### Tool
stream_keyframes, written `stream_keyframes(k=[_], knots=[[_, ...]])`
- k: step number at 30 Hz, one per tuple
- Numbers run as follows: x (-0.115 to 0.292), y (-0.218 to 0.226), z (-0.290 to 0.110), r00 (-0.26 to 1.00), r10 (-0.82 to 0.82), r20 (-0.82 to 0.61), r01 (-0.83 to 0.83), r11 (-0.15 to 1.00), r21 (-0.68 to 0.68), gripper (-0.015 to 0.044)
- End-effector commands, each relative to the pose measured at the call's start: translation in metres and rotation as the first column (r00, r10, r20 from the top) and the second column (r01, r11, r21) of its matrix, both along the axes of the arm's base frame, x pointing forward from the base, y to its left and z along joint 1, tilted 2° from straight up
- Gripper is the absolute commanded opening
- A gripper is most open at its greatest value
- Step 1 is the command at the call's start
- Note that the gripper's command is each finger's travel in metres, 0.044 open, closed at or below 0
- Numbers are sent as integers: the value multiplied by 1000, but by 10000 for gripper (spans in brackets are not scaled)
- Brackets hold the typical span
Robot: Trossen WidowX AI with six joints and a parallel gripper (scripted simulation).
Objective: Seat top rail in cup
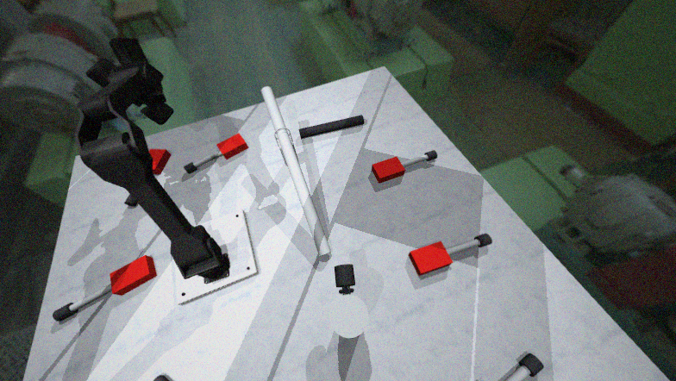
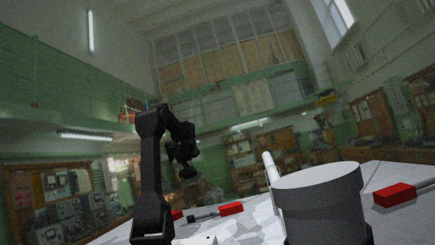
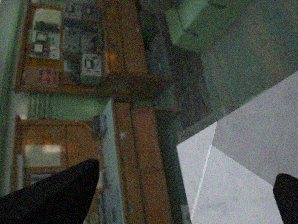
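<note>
The white top rail (image 1: 296,170) (image 2: 269,164) slopes across the middle of the table and runs through a thin wire loop cap (image 2: 266,174). Its cut end (image 1: 323,248) stops a short way from the black rail-end cup (image 1: 344,274). The cup hangs beside the pale round top of the big post (image 1: 349,317) (image 2: 316,194). My gripper (image 1: 158,111) (image 2: 187,173) (image 3: 188,176) is open and empty. It hangs high over the table's far left, well away from the rail. The wrist view shows only a table corner and the room.
Several red-headed tools with grey handles lie around the table (image 1: 520,307), for instance one tool (image 1: 430,257) right of the cup and another (image 1: 132,275) near the arm's base plate (image 1: 246,255). A black bar (image 1: 331,127) lies beyond the rail.
</note>
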State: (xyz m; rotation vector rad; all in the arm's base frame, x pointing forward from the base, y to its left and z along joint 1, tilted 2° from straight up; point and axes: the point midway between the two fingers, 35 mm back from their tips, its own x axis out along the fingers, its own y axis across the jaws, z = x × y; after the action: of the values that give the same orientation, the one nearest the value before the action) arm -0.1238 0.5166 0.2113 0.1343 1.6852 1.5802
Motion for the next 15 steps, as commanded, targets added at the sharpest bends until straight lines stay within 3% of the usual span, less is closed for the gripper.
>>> stream_keyframes(k=[1,9,15], knots=[[3,0,1,1000,-6,3,6,1000,2,426],[125,-14,19,956,-260,136,253,965,69,440],[220,-51,28,862,-427,273,417,904,96,440]])
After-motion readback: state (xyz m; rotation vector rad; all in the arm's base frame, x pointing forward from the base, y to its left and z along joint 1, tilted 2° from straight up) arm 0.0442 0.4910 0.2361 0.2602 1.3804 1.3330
